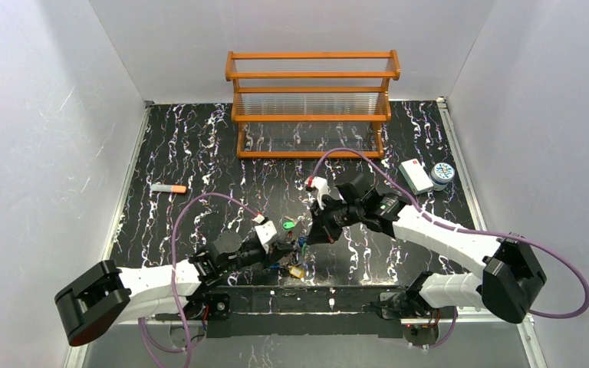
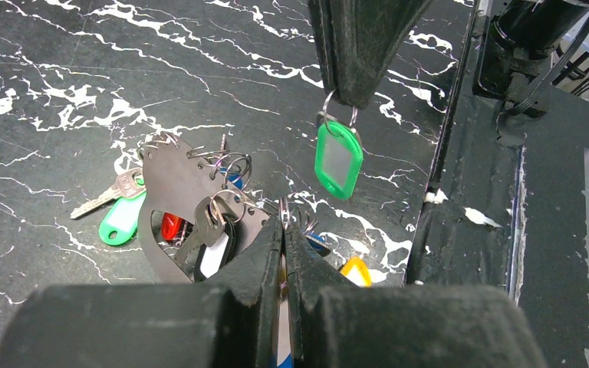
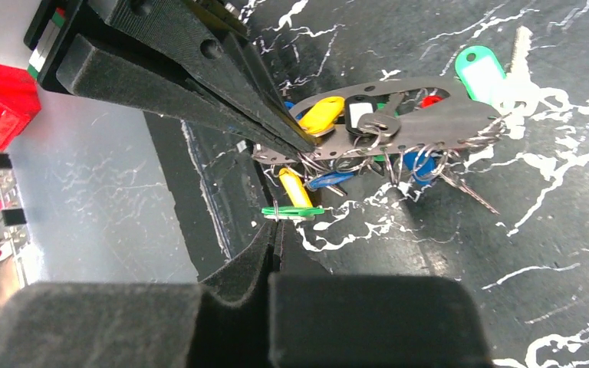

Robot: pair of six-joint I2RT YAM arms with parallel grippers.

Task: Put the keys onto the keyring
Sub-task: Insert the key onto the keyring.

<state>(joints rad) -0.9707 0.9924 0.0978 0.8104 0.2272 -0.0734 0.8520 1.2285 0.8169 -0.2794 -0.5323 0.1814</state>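
Note:
The keyring (image 2: 170, 178) is a flat grey oval loop, held tilted above the black marble table, with several keys and coloured tags hanging from it. It also shows in the right wrist view (image 3: 437, 123). My left gripper (image 2: 284, 222) is shut on the keyring's near end; it also shows in the top view (image 1: 284, 247) and the right wrist view (image 3: 303, 144). My right gripper (image 3: 276, 230) is shut on the small split ring of a green key tag (image 3: 291, 211). In the left wrist view this tag (image 2: 338, 159) hangs free from the right gripper (image 2: 343, 100), just right of the keyring.
A yellow tag (image 1: 296, 271) hangs low near the table's black front strip (image 1: 330, 295). At the back stands a wooden rack (image 1: 312, 100). A white box (image 1: 415, 175) and a round tin (image 1: 442, 174) are at the right. An orange-tipped stick (image 1: 169, 188) lies at the left.

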